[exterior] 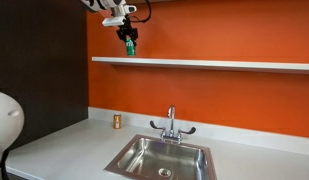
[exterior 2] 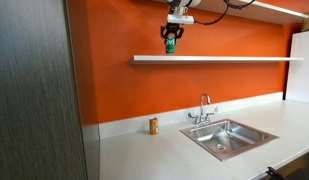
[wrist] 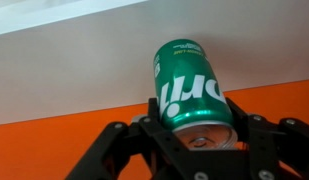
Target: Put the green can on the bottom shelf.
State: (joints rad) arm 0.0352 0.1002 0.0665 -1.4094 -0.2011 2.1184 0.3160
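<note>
One green can was clamped between my jaws, hanging just above the bottom shelf near its end. I judged I held it high so its base cleared the shelf's edge.

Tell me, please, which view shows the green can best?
The wrist view: the green can sits large in the gripper, lettering visible. Both exterior views show only a tiny green patch above the bottom shelf.
</note>
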